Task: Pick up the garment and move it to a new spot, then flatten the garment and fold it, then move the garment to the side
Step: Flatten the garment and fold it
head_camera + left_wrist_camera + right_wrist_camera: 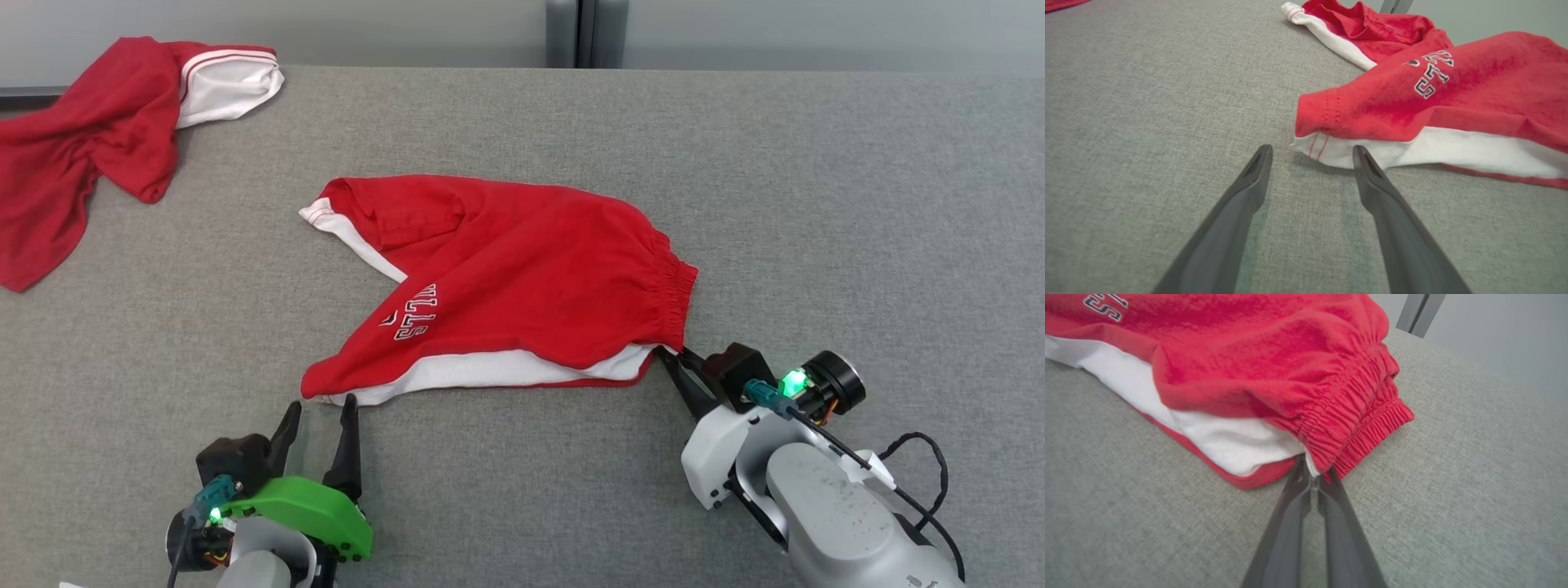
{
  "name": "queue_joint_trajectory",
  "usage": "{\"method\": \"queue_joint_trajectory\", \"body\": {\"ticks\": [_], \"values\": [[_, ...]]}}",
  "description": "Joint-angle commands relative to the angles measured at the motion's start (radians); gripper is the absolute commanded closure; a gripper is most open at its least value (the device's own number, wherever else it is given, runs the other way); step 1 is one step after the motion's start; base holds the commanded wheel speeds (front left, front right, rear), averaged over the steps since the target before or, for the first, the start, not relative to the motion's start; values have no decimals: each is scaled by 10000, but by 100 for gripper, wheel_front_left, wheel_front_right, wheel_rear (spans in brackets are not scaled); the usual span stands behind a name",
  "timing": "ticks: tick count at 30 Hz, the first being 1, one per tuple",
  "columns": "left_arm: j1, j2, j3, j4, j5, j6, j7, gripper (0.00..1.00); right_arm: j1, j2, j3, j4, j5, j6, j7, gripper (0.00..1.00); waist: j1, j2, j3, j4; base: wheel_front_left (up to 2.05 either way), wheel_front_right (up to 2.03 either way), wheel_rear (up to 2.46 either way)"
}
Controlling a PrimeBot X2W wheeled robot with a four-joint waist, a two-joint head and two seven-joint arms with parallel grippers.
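The garment [522, 278] is a pair of red shorts with white trim and white lettering, lying loosely spread in the middle of the grey table. My right gripper [668, 357] is shut on the near corner of its elastic waistband; in the right wrist view the fingers [1290, 498] pinch red and white cloth of the garment [1274, 371] at their tips. My left gripper [320, 406] stands open just short of the leg hem. In the left wrist view that gripper [1312, 153] has its right fingertip touching the white hem of the garment [1412, 106] and its left one over bare table.
A second red and white garment [106, 139] lies crumpled at the table's far left corner. The grey fabric-covered table [816, 204] stretches wide to the right and in front. A pale wall with a dark post [584, 33] stands behind the far edge.
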Motion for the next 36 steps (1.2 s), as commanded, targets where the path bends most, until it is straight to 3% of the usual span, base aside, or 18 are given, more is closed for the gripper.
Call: {"method": "queue_joint_trajectory", "body": {"ticks": [1,14,16,17,20,21,23,26,27,36], "values": [[-238,122,-116,92,-137,-43,-7,0,-92,-84,33,-20,38,-10,-9,100,0,0,77,-67,0,0,0],[-518,694,-1440,-476,-566,-37,-7,0,-248,-237,-10,-66,15,-11,-5,100,0,0,366,-143,0,0,0],[-517,750,-1603,-408,-614,-37,-7,8,-271,-242,-9,-80,-2,-11,-5,100,0,0,389,-151,0,0,0],[-510,800,-1717,-344,-652,-37,-7,18,-290,-242,-11,-92,-8,-11,-5,100,0,0,400,-160,0,0,0],[-510,907,-1929,-210,-806,-37,-8,36,-325,-224,-11,-129,-36,-11,-5,100,0,0,418,-192,0,0,0],[-509,936,-1981,-188,-825,-37,-7,49,-327,-219,-13,-141,-42,-11,-6,100,0,0,422,-201,0,0,0],[-540,988,-2011,-236,-885,-38,-7,62,-338,-212,-31,-182,-46,-11,-6,100,0,0,432,-216,0,0,0],[-499,1055,-1988,-470,-888,-38,-7,94,-317,-203,-47,-249,-68,-11,-6,100,0,0,410,-226,0,0,0],[-463,1070,-1974,-560,-891,-38,-7,100,-299,-201,-49,-265,-70,-11,-6,100,0,0,397,-230,0,0,0],[27,1463,-1220,-2246,-463,-38,-8,100,-122,-236,-328,-1313,316,-11,-9,100,0,0,23,-333,0,0,0]]}}
